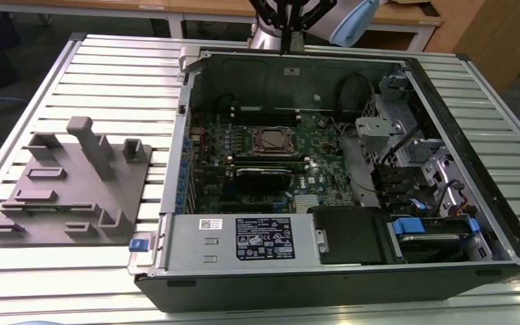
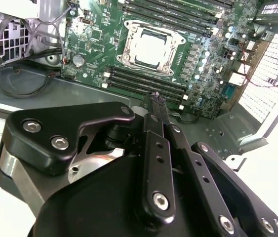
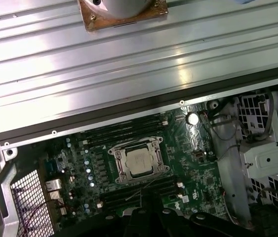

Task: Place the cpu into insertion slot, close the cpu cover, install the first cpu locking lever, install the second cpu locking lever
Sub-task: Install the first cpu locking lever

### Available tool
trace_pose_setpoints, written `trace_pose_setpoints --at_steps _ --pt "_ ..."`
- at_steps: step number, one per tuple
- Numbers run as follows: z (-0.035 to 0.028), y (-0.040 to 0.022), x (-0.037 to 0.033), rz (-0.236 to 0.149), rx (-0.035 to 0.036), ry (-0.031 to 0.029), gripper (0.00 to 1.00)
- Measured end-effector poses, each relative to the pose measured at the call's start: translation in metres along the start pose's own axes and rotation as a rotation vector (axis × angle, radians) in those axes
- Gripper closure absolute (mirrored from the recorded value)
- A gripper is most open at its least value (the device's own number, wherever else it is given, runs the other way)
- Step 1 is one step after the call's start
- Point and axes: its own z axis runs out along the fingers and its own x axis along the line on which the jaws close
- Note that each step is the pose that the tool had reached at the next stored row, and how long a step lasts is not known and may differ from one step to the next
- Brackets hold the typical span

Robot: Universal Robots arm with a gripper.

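Observation:
The cpu (image 2: pixel 148 47) lies flat with its silver-grey top up inside the insertion slot (image 1: pixel 272 141) on the green board; it also appears in the first wrist view (image 3: pixel 139 162). The cpu cover (image 2: pixel 129 55), a silvery frame, lies flat around the chip (image 3: pixel 120 165). How the locking levers stand I cannot tell. My gripper (image 2: pixel 156 98) is shut with nothing between its fingers and hangs high above the case's back wall (image 1: pixel 284 42), well away from the socket. Its dark fingertips (image 3: pixel 143 197) show at the picture's edge in the first wrist view.
The open computer case (image 1: pixel 183 135) lies on a slatted metal table (image 1: pixel 106 68). A grey fixture block (image 1: pixel 70 183) sits at the exterior view's left. A labelled power-supply box (image 1: pixel 242 237), a black block (image 1: pixel 351 233) and drive cages (image 1: pixel 422 156) fill the case. Long memory slots (image 2: pixel 143 81) flank the socket.

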Motion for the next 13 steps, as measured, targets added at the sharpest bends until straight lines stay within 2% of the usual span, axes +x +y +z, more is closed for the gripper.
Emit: trace_pose_setpoints --at_steps 1,6,7,8,9,13 --pt "0.0002 0.0 0.0 0.0 -0.0023 0.0005 0.9" --pt "0.0002 0.0 0.0 0.0 -0.0034 0.0009 0.9" --pt "0.0003 0.0 0.0 0.001 -0.0114 0.0032 0.9" --pt "0.0004 0.0 0.0 0.002 -0.0287 0.008 0.9" --pt "0.0004 0.0 0.0 0.002 -0.0373 0.0107 0.9" --pt "0.0004 0.0 0.0001 0.002 -0.0376 0.0108 0.9"
